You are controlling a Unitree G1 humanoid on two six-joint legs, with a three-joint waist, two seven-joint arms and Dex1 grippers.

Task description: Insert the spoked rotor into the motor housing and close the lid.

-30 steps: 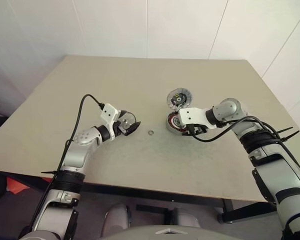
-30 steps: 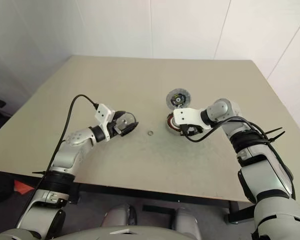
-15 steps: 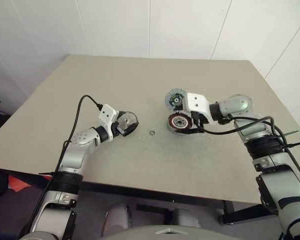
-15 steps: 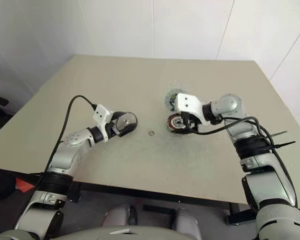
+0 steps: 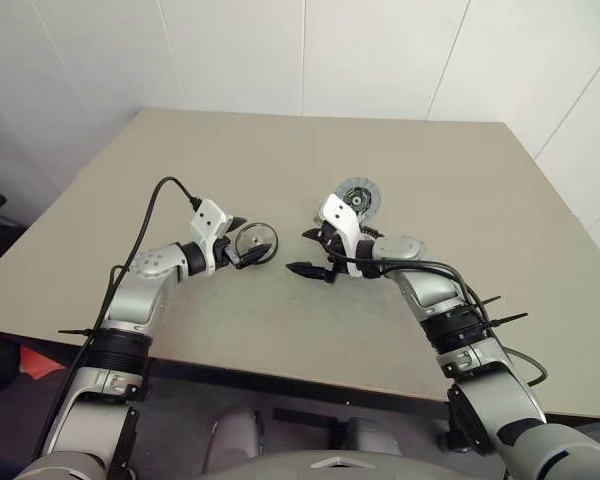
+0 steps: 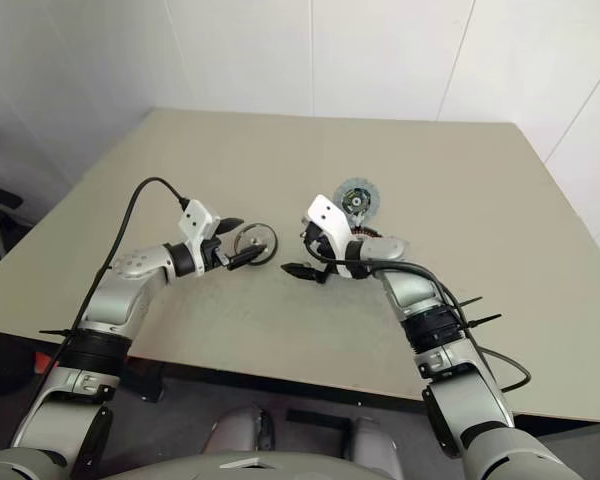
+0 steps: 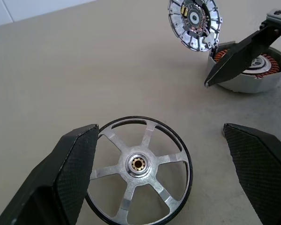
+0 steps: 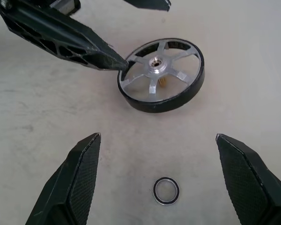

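Note:
The spoked rotor point(image 8: 161, 75) lies spokes up on the table, left of centre, also seen as a small wheel point(image 5: 255, 241). My left gripper point(image 5: 244, 242) is open above it, and both fingertips stand clear of its dark rim. My right gripper point(image 8: 158, 136) is open and empty, pointing at the rotor from the right with a gap between them. The motor housing point(image 7: 243, 84) sits behind the right gripper, its copper windings partly covered by a right finger. The finned lid point(image 5: 358, 197) lies just beyond the housing.
A tiny loose metal ring point(image 8: 166, 191) lies on the table between my right fingers, short of the rotor. The beige table point(image 5: 280, 150) stretches bare toward the white wall. Its front edge runs close under both forearms.
My right arm has swung left, away from the housing, rolled its wrist and opened wider, so it now faces the rotor. The left gripper has stayed put by the rotor.

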